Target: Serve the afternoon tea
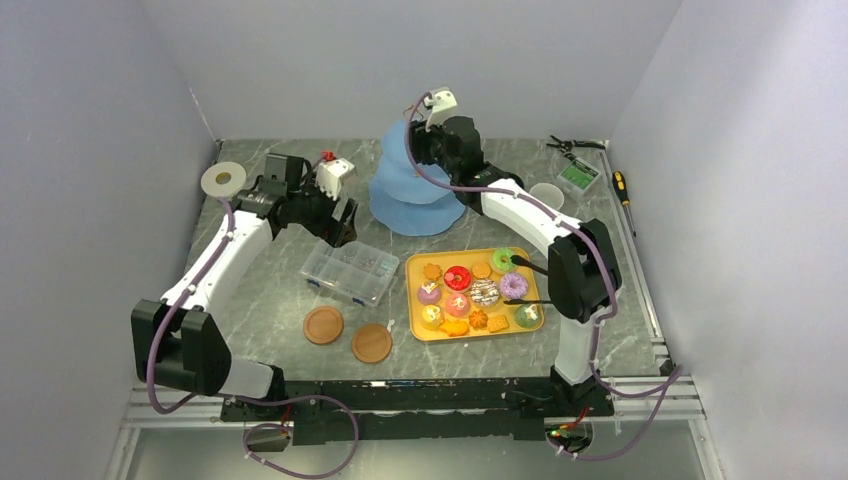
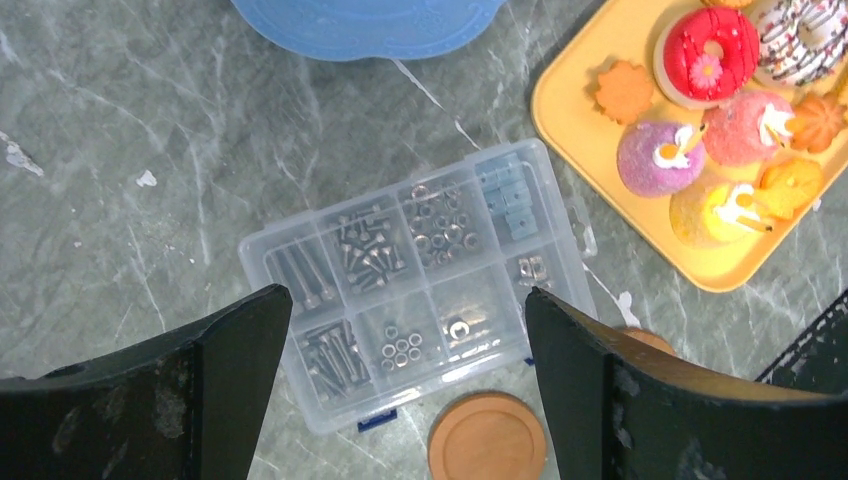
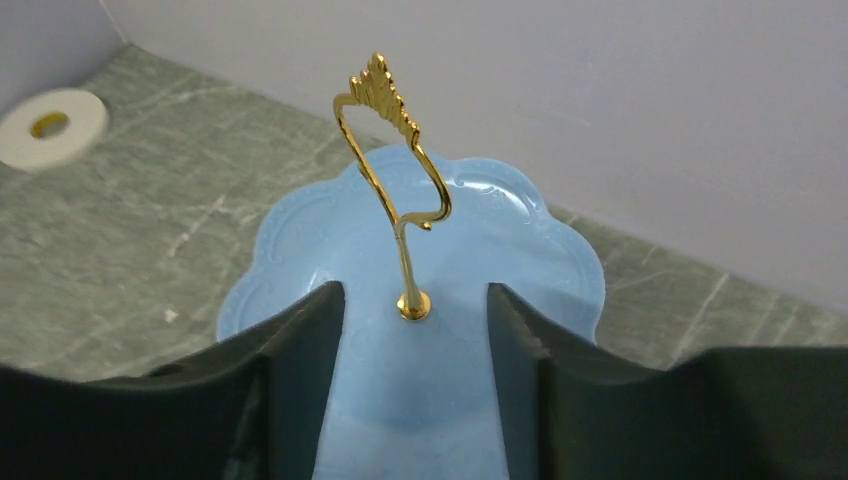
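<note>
The light-blue three-tier stand (image 1: 415, 195) stands at the back middle of the table. In the right wrist view its gold loop (image 3: 390, 130) rises from the top tier (image 3: 510, 235). My right gripper (image 1: 425, 135) is open just above that tier, its gripper (image 3: 415, 290) astride the foot of the gold post without touching it. The toy doughnuts, biscuits and cakes (image 1: 470, 295) lie on a yellow tray (image 1: 415, 262); the red doughnut (image 2: 705, 50) shows in the left wrist view. My left gripper (image 1: 340, 215) is open and empty (image 2: 405, 300) above the clear box. The dark-green mug is out of view.
The clear compartment box (image 1: 350, 272) of screws lies left of the tray. Two wooden coasters (image 1: 323, 325) lie in front of it. Black tongs (image 1: 530, 266) rest on the tray's right side. A tape roll (image 1: 222, 180) lies back left. A white round thing (image 1: 546, 195) and tools (image 1: 578, 175) lie back right.
</note>
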Available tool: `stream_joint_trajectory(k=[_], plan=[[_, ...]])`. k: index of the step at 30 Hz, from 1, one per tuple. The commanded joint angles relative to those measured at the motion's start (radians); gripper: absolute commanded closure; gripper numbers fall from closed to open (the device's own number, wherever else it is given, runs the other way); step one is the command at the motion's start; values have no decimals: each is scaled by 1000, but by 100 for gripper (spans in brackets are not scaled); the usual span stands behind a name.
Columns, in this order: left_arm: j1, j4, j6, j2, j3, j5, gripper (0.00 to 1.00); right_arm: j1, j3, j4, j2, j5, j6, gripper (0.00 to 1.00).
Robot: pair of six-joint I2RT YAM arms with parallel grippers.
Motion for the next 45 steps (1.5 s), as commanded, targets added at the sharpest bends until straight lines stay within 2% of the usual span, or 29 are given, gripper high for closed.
stream_joint_trajectory(k=[1, 5, 12, 16, 20, 23, 27, 34, 39, 45], plan=[[-18, -90, 95, -55, 2, 11, 6, 4, -35, 24, -92, 41, 27, 33], [-40, -158, 170, -69, 26, 3, 6, 4, -109, -12, -201, 102, 70, 18], [-66, -197, 182, -67, 60, -2, 7, 3, -368, -145, -485, 171, 137, 13], [-104, -217, 198, -68, 87, 11, 7, -7, -468, -337, -613, 288, 244, 13], [-234, -212, 223, -35, 147, 7, 6, -82, -537, -473, -728, 392, 397, 9], [-392, -157, 205, 44, 197, -50, 7, -170, -545, -543, -794, 400, 501, 2], [-507, -17, 182, 199, 286, -81, 13, -210, -541, -550, -853, 422, 524, 0], [-617, 178, 130, 519, 498, -35, 26, -268, -442, -634, -845, 446, 505, 0], [-679, 301, 105, 707, 635, -10, 25, -298, -434, -636, -876, 485, 481, 0], [-720, 352, 98, 848, 766, 33, 24, -304, -486, -619, -948, 473, 478, 0]])
